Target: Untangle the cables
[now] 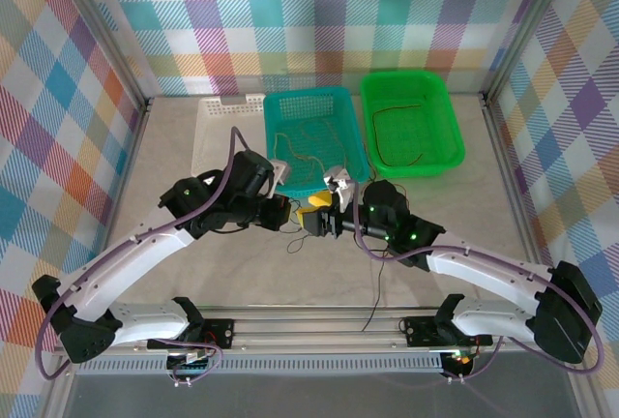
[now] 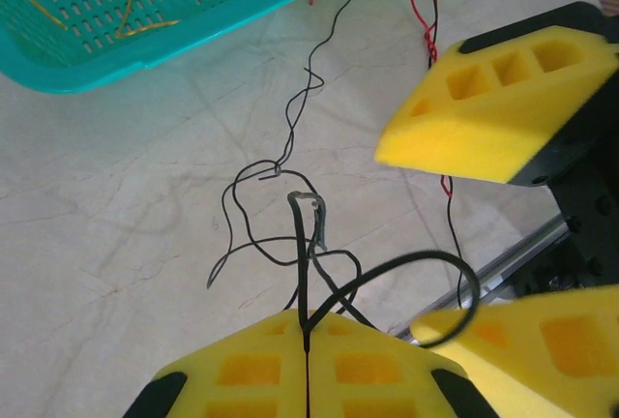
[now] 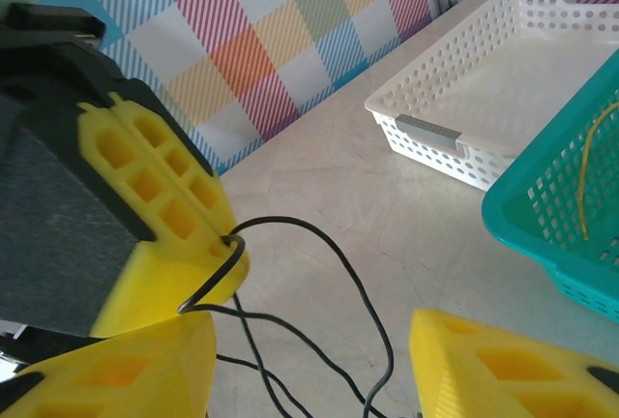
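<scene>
1. the left gripper [image 2: 307, 341] has its jaws pressed together, pinching a black cable [image 2: 426, 255] right at the seam between the yellow pads.
2. from that pinch the black cable rises to a small kinked bend and also sweeps out in a wide loop to the right, above the worktop [image 2: 116, 195].
3. the right gripper [image 3: 311, 341] faces the left one at close range; its jaws are spread, and the black cable runs down through the gap between them without being clamped.
4. beyond the loop a thin black wire [image 2: 290, 137] lies in loose curls on the worktop and runs up toward the near edge of the teal basket [image 2: 87, 60].
5. a red wire [image 2: 431, 12] runs beside it near that basket's corner and passes behind the right gripper's upper finger.
6. yellow wires [image 2: 145, 23] lie inside the teal basket.
7. a brown wire [image 1: 401, 106] lies in the green basket [image 1: 445, 118], to the right of the teal one.
8. the white basket [image 1: 215, 137] stands to the left of the teal basket.
</scene>
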Robot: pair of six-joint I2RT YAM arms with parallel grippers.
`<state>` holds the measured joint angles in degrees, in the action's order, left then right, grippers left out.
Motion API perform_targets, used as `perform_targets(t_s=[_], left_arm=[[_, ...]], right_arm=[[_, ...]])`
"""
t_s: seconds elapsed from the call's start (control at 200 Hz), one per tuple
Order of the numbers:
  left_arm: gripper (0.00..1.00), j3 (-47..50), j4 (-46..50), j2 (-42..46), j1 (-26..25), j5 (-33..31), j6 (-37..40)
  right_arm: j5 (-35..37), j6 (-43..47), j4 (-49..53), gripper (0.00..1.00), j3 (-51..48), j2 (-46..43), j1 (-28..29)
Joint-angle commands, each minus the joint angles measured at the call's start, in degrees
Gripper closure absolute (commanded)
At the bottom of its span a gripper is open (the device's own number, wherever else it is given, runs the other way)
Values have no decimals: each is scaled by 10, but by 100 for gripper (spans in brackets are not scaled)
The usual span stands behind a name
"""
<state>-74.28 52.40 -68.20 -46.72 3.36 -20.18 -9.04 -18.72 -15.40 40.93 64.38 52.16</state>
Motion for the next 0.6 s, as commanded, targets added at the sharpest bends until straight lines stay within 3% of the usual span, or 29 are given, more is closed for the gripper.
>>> perform_targets(t_s=[0.0,0.595], left_arm=[[93,-4,19,-5,4,-17,-4],[91,-14,17,-5,9,-12,-13]], right_arm=[[-6,12,-11,42,-5,-24,5],[-55,-24,-40,42,-5,22,15]])
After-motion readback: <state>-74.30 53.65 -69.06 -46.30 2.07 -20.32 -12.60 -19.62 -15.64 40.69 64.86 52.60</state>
